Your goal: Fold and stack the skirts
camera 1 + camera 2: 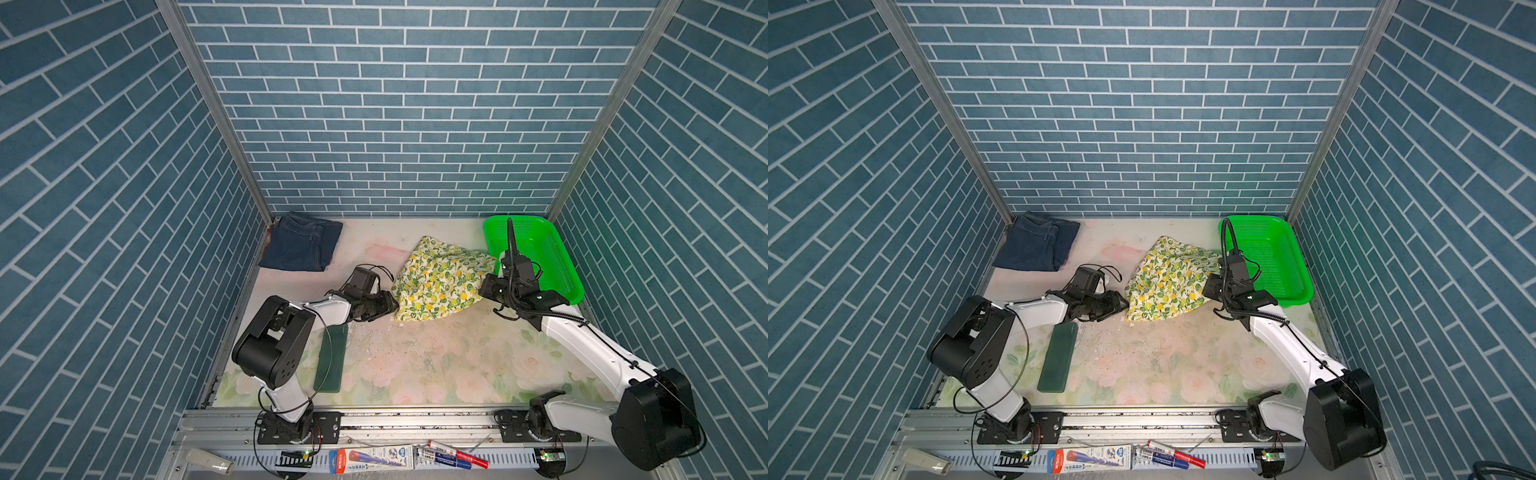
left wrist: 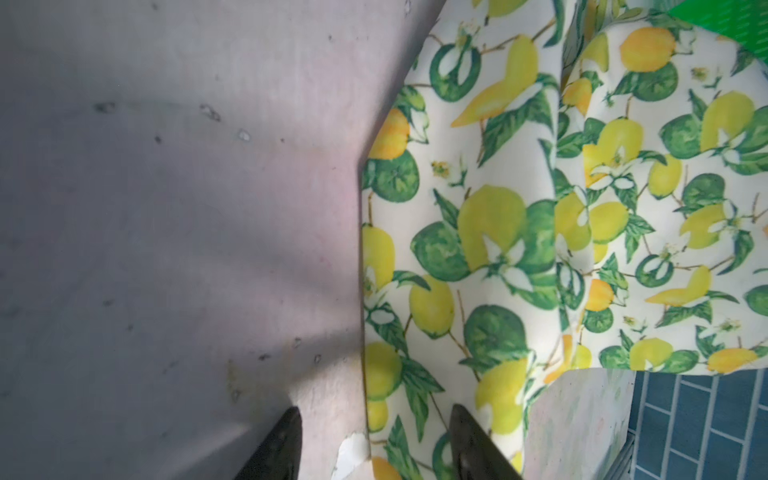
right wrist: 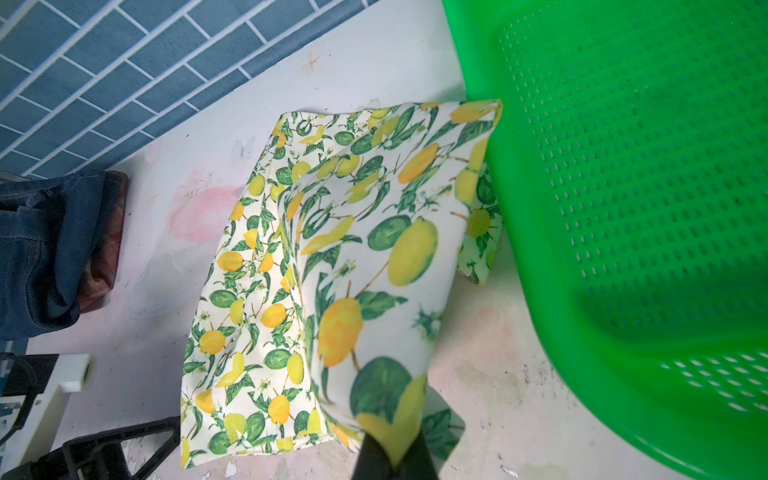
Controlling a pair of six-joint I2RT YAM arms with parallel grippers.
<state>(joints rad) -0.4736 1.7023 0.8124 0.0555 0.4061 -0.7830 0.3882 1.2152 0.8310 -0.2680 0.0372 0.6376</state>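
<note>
— Where's the lemon skirt [image 1: 440, 278]?
— Beside the basket [image 1: 557, 266]. The right gripper [image 3: 395, 457] pinches one edge; the left gripper [image 2: 374, 409] has its fingers spread at the other. The denim skirt [image 1: 301, 245] lies far left.
— Any writing?
— The packet [image 1: 370, 459] print is unreadable.

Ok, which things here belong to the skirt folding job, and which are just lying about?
Part of the job:
- lemon-print skirt, pinched by the right gripper
- denim skirt, folded in the far left corner
- plaid skirt, peeking from under it

Just lying about:
- green basket
- dark green pad
- markers along the near edge
</note>
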